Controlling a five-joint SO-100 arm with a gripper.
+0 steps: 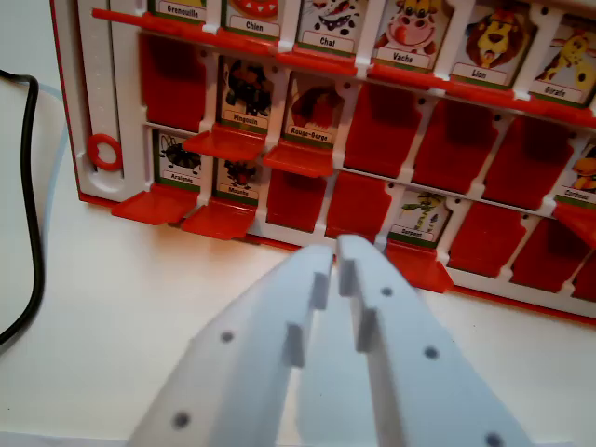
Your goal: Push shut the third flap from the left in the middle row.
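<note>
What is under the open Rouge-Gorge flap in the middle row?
Under the Rouge-Gorge flap is a bottom-row slot, plain red with no picture showing. The flap's edge covers the slot's top, so that part is hidden.

1. A thin black cable [33, 214] curves down the wrist view's left edge, lying on the surface.
2. The smooth white tabletop [112, 317] spreads pale and bare around it, reaching the bottom edge.
</note>
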